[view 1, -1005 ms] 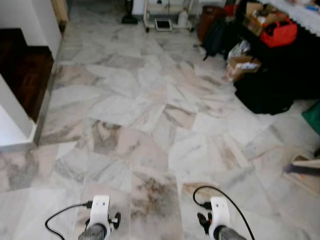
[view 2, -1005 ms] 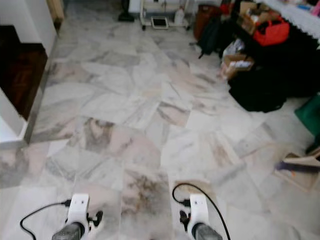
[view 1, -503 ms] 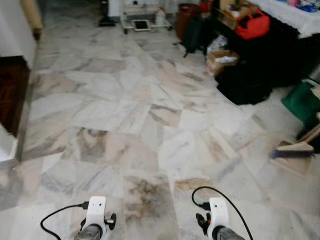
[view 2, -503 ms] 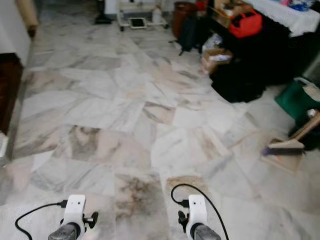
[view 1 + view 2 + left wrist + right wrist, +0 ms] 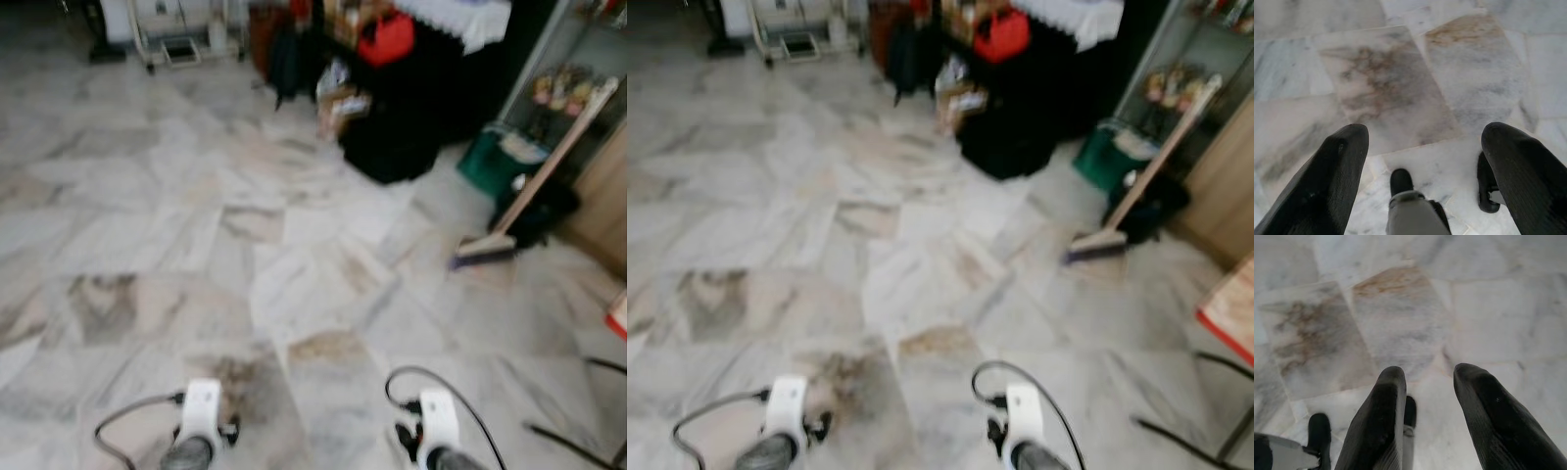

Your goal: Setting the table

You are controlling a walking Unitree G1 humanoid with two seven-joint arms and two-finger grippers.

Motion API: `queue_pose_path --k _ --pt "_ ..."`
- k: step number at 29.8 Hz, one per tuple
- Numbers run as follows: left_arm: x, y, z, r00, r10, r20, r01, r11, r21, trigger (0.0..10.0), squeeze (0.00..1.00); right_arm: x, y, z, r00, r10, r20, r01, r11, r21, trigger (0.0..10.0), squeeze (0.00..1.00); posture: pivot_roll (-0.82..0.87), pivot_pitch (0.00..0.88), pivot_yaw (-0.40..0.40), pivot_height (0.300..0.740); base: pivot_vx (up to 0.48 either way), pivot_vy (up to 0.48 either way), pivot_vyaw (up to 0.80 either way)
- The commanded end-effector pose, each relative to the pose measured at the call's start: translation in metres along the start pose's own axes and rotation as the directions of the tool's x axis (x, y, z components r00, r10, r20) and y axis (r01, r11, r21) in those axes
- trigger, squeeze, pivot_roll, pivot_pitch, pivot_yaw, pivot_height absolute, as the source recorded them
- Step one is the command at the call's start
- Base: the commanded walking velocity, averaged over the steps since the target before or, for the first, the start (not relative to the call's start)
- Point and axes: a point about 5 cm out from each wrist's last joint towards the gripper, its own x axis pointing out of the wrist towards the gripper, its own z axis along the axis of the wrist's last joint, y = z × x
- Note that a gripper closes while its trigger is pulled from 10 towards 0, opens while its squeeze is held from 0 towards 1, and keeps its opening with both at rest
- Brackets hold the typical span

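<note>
Marble floor [image 5: 196, 225] takes up most of the head views, pale slabs w/ brown-grey veining, blurred. Wide open stretch runs from the robot's arms up to the far edge and across to the left edge.

Just right of centre: a dark heap of black bags [image 5: 392, 137] sits on the floor against a black-draped table [image 5: 460, 59] w/ a white lace cloth [image 5: 456, 18] on its top edge. A red bag [image 5: 385, 37] rests on the table behind the heap; cardboard boxes [image 5: 338, 98] just beside it on the floor side. Right of that, a glass shelf unit [image 5: 563, 69] w/ small items, too blurred to tell. A green bin [image 5: 500, 157] stands at its foot. A broom [image 5: 534, 176] leans tilted toward the shelf, bristle head on the floor. A red-edged table corner [image 5: 1229, 313] cuts in at the right edge; black metal table legs below it.

Far left corner: a white trolley [image 5: 176, 29].

No tableware can be made out.

Left gripper [image 5: 1425, 147] hangs low over the floor, fingers [image 5: 1327, 181] spread wide, nothing between. Right gripper [image 5: 1430, 377] also over the floor, fingers [image 5: 1381, 426] parted w/ a narrower gap, holding nothing.
</note>
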Motion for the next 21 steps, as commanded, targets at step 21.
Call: queue_pose_path --k 21 --pt "-0.0012 0.0064 -0.0055 0.999 0.024 -0.036 -0.022 0.998 0.052 10.0 0.0 -0.0005 0.0008 -0.004 1.0 -0.017 -0.005 0.017 0.999 0.034 10.0 0.0 0.09 0.108 -0.073 0.74 0.0 -0.179 -0.66"
